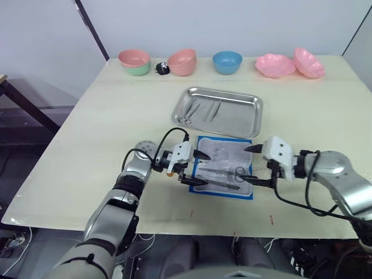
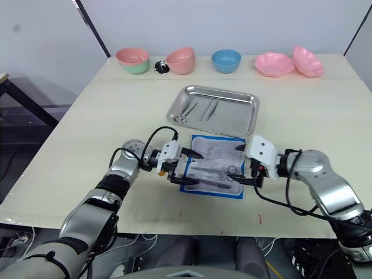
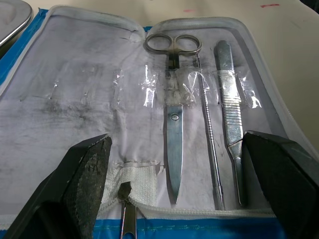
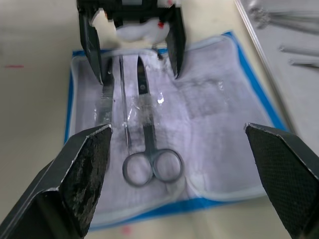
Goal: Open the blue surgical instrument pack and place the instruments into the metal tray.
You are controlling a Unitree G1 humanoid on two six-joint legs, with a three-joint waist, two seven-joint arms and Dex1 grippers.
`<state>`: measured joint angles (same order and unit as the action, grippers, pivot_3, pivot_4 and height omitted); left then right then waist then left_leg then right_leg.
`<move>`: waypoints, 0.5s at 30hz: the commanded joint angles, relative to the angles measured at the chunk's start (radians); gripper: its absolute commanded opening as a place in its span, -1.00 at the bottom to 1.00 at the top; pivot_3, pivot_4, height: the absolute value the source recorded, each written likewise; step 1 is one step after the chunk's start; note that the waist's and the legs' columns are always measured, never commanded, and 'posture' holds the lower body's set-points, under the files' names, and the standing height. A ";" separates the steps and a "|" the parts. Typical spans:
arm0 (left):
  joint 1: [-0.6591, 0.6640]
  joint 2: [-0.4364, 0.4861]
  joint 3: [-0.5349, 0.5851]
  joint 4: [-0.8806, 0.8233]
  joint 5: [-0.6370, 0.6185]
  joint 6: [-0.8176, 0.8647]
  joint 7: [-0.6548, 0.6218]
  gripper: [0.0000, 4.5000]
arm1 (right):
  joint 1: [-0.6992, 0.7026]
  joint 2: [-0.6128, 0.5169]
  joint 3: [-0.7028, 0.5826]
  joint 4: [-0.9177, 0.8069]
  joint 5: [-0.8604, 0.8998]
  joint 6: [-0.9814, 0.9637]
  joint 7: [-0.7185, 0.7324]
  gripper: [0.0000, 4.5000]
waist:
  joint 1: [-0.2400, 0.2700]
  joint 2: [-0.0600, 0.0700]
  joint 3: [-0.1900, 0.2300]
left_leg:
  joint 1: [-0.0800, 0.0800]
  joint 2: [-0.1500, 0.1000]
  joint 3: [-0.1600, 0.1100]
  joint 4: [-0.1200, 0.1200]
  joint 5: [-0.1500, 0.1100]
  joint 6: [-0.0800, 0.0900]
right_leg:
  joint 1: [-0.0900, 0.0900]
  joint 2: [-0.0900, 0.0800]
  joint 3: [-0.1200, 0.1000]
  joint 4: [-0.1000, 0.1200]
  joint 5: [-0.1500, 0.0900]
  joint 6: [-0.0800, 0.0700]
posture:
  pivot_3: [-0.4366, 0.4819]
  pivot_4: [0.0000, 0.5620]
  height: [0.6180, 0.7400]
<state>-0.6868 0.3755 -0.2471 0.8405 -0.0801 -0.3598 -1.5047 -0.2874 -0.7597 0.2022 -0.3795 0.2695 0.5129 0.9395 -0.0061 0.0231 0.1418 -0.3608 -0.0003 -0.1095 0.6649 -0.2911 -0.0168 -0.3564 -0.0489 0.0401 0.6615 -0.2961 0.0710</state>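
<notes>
Left eye view shows us midway: the blue surgical instrument pack (image 1: 223,168) lies open near the desk's front edge, just before the metal tray (image 1: 219,111), which holds several instruments (image 1: 200,110). Scissors (image 3: 174,134), a probe (image 3: 210,139) and a scalpel handle remain in the pack. Our left gripper (image 1: 189,165) and right gripper (image 1: 254,165) flank it, fingers wide, empty.

Pale table (image 1: 104,116), tray (image 1: 256,110), pack (image 1: 200,192), bowls (image 1: 227,61)

arms: silver-grey rounded metal shells, dark joint bands | cables: black, looped loose at both wrists | left gripper (image 1: 195,164): white block, small orange mark, black tapered fingers | right gripper (image 1: 253,165): white boxy housing, black textured fingers (image 4: 84,169)
</notes>
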 commanded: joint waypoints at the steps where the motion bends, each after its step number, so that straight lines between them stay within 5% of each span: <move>1: 0.058 -0.012 -0.077 0.115 0.103 0.018 0.022 1.00 | -0.102 0.048 0.091 -0.022 -0.061 0.103 -0.047 0.98 | -0.004 0.001 -0.001 | 0.000 0.000 0.001 0.000 0.000 0.000 | 0.000 0.000 0.001 0.000 0.000 0.000 | -0.05 -0.47 1.00; 15: 0.062 -0.029 -0.066 0.131 0.084 0.003 0.000 1.00 | -0.169 0.088 0.236 0.112 -0.220 0.093 -0.053 0.98 | -0.002 0.003 -0.002 | 0.000 -0.004 -0.004 0.000 0.000 0.000 | 0.000 -0.002 0.000 0.000 0.000 0.000 | -0.05 -0.47 1.00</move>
<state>-0.6915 0.3659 -0.2445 0.8620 -0.0777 -0.3766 -1.5080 -0.4475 -0.6701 0.4315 -0.2605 0.0558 0.6181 0.8774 -0.0085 0.0261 0.1396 -0.3611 -0.0045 -0.1131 0.6647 -0.2910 -0.0168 -0.3562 -0.0507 0.0401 0.6615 -0.2961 0.0707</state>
